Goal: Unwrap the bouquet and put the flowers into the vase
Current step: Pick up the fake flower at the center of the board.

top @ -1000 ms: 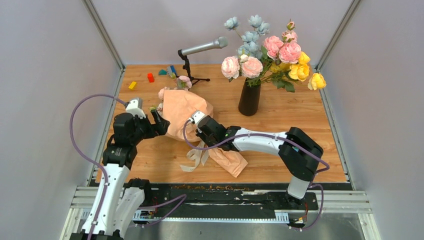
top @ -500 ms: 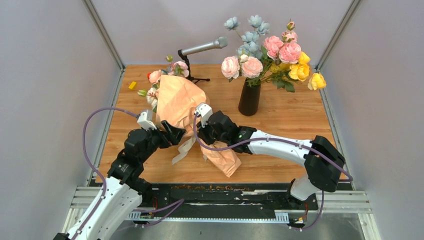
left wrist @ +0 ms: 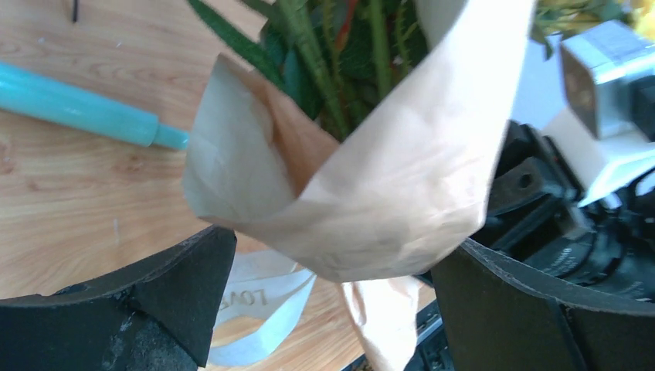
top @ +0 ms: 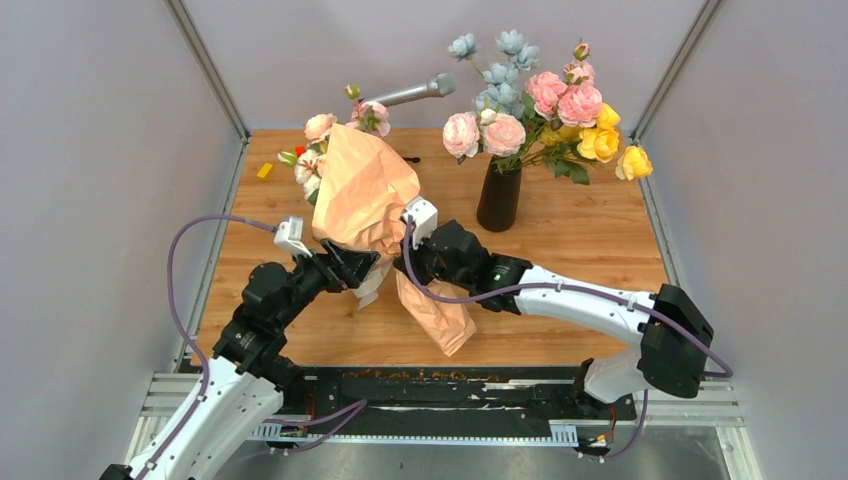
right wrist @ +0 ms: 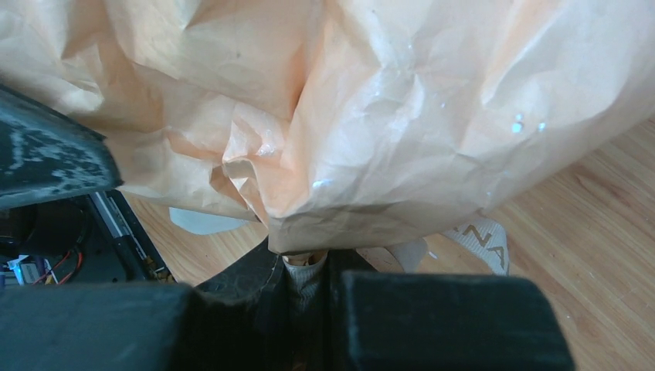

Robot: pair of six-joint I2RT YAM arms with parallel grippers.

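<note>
The bouquet (top: 364,192) stands tilted above the table in crinkled peach paper (right wrist: 371,116), small pink and cream flowers (top: 318,128) poking out at its top. My right gripper (top: 408,262) is shut on its tied waist; cream ribbon is pinched between the jaws of that right gripper (right wrist: 310,284). The left gripper (top: 356,268) is open, a lower fold of paper (left wrist: 371,209) between its fingers without contact. Green stems (left wrist: 324,69) show inside the wrap. A loose ribbon (left wrist: 255,301) hangs below. The black vase (top: 498,196) stands at the back right.
The vase holds large pink, pale blue and yellow blooms (top: 560,100). A microphone (top: 405,95) on a stand sits behind the bouquet. A yellow block (top: 265,170) lies at the back left, and a teal rod (left wrist: 77,112) lies on the table. Grey walls close in both sides.
The bouquet has gone from lying on the table to raised and nearly upright in the right gripper. The left arm has swung right, its open jaws now around the lower paper.
</note>
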